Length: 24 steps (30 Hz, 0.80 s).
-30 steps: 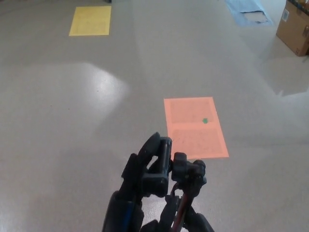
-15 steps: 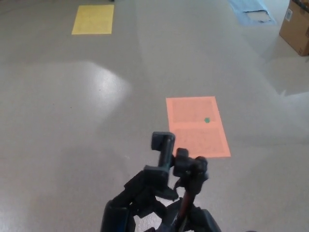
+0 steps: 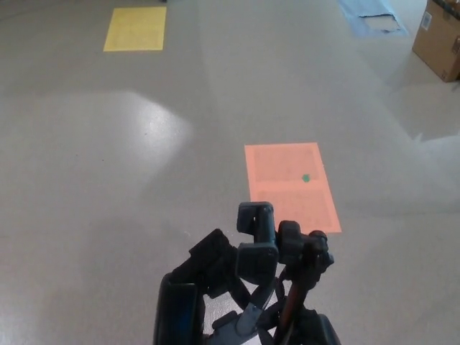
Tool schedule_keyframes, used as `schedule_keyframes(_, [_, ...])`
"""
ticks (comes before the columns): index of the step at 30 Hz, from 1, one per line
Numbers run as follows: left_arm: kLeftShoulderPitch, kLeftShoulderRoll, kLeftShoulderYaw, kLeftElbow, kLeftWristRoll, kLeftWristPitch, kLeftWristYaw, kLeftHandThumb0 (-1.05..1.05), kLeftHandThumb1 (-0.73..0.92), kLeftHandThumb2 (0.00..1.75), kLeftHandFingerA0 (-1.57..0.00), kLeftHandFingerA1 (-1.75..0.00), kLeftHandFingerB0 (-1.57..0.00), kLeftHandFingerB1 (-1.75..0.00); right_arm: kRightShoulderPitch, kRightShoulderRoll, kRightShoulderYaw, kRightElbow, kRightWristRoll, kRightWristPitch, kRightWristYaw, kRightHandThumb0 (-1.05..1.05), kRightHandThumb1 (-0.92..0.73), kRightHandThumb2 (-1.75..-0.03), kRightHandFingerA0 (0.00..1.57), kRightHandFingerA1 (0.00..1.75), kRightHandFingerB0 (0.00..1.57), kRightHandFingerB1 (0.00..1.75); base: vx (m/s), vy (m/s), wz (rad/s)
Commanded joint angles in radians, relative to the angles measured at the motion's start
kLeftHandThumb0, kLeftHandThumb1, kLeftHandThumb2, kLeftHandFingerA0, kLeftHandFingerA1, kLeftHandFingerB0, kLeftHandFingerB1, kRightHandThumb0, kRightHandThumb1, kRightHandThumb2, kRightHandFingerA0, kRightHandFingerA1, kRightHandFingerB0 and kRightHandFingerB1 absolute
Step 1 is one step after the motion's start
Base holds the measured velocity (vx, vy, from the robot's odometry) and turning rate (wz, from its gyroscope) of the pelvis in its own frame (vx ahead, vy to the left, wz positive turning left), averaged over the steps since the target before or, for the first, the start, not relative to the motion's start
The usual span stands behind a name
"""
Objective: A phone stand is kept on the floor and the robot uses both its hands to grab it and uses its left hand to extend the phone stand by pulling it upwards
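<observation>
The black phone stand [image 3: 256, 228] rises at the bottom middle of the head view, its clamp head upright above my hands. My left hand [image 3: 205, 277] presses against the stand's left side just below the clamp and looks closed on it. My right hand [image 3: 305, 251] is closed on the stand from the right lower down. The reddish pole shows below the clamp; the base is out of sight.
An orange floor patch [image 3: 287, 169] with a small green dot [image 3: 305, 178] lies just beyond the stand. Far off are a yellow patch [image 3: 134, 29], a blue sheet [image 3: 370, 16] and a cardboard box [image 3: 438, 39] at the right edge.
My left hand slid down from the stand's top, baring the clamp head, then came back up against its left side. Stand and right hand have shifted slightly right.
</observation>
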Motion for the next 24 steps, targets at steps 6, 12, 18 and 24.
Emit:
schedule_keyframes(6, [0.011,-0.071,-0.079,-0.094,-0.014,0.205,0.001,-0.44,0.44,0.87,-0.74,-0.94,-0.75,-0.83,0.018,0.023,0.023,-0.003,-0.013,0.035,-0.021,-0.4,-0.88,-0.67,0.59,1.42,0.57,1.18,0.0,0.0,0.0])
schedule_keyframes(12, [-0.004,-0.008,-0.101,-0.118,0.026,0.298,-0.045,-0.35,0.21,0.84,0.0,-0.49,-0.01,-0.49,0.008,0.028,0.033,-0.009,-0.016,0.053,-0.025,-0.47,-0.92,-0.69,0.42,1.22,0.44,1.05,0.0,0.0,0.0])
schedule_keyframes(18, [-0.009,0.001,-0.102,-0.098,0.044,0.286,-0.03,-0.64,0.4,0.79,-0.11,-0.15,-0.04,-0.26,0.006,0.03,0.027,-0.01,-0.001,0.064,-0.017,-0.47,-0.92,-0.68,0.33,1.14,0.38,1.01,0.0,0.0,0.0])
schedule_keyframes(24, [-0.005,0.001,-0.097,-0.075,0.032,0.278,-0.033,-0.67,0.42,0.8,-0.07,-0.14,-0.02,-0.27,0.01,0.03,0.025,-0.011,0.012,0.053,-0.007,-0.48,-0.92,-0.68,0.36,1.16,0.39,1.03,0.0,0.0,0.0])
